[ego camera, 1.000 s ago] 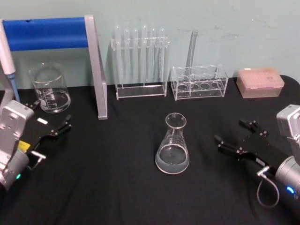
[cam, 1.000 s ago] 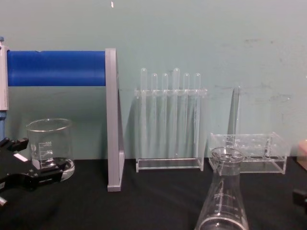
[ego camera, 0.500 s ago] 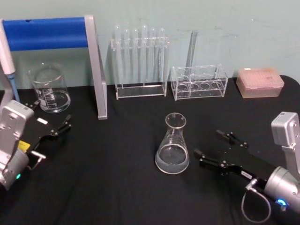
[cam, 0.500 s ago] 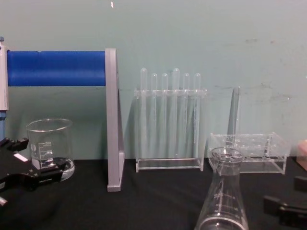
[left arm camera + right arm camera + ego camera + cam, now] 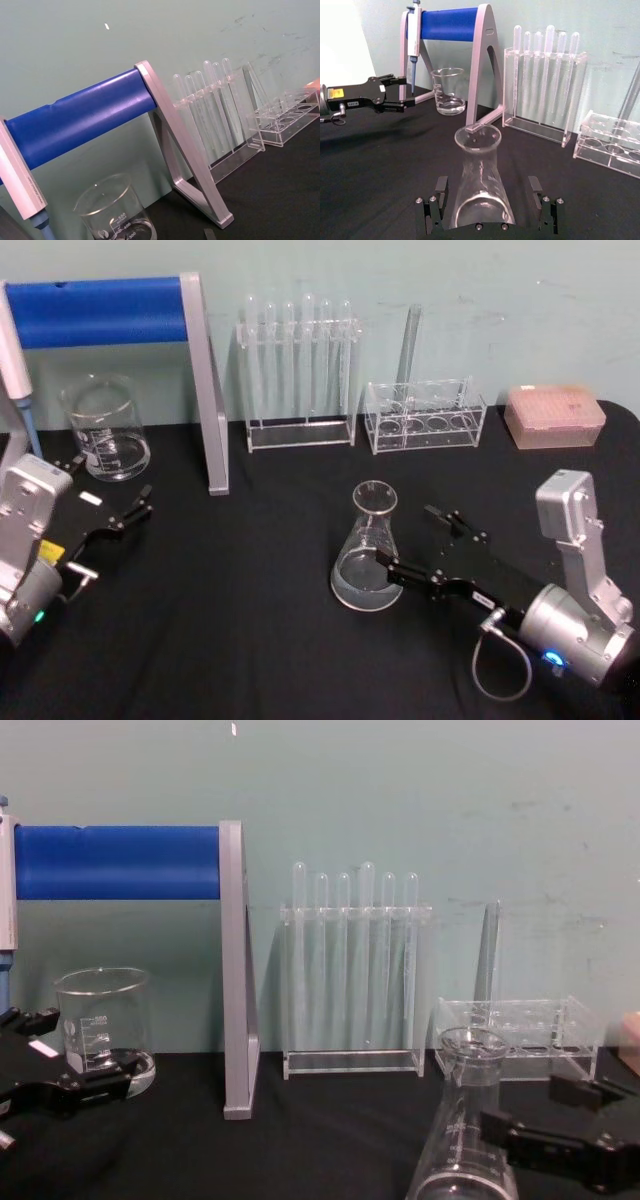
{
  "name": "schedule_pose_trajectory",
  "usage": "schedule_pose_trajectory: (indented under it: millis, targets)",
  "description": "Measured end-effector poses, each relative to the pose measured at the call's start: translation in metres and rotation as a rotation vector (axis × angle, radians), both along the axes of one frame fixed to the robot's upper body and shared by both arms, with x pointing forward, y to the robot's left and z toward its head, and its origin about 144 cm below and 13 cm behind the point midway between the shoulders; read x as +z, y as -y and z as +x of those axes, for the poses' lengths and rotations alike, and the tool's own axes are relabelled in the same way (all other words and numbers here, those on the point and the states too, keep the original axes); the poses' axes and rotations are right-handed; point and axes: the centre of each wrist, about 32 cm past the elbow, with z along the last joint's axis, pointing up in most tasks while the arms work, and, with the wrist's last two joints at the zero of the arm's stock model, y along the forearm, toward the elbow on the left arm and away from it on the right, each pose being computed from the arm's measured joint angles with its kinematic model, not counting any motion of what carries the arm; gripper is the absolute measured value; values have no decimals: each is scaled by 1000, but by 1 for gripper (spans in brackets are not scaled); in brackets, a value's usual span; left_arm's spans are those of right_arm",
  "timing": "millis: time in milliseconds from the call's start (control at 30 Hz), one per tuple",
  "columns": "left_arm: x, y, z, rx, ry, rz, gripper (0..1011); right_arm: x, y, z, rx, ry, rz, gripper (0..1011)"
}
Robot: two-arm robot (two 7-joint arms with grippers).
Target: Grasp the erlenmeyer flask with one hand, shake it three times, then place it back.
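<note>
The left gripper (image 5: 136, 507) rested near the table's left edge, just in front of the beaker (image 5: 105, 430), with its fingers apart. The erlenmeyer flask (image 5: 368, 550) stood upright mid-table on the black cloth (image 5: 250, 630), with free room on its left side. The right gripper (image 5: 410, 537) was open, with one finger on each side of the flask's base.

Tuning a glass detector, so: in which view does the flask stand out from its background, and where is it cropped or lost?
Head view: the erlenmeyer flask outlines well, pale edges on the black cloth. Right wrist view: rim catches light, body see-through. Chest view: base cropped by the bottom edge, neck overlapping the clear rack behind.
</note>
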Motion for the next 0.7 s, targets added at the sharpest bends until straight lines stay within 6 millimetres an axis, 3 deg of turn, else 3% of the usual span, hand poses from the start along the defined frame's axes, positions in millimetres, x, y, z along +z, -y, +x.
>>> schedule_pose_trajectory:
  millis: [700]
  targets:
    - [0, 0, 0, 0, 0, 0, 1001, -6, -34, 29, -28, 49, -23, 1000]
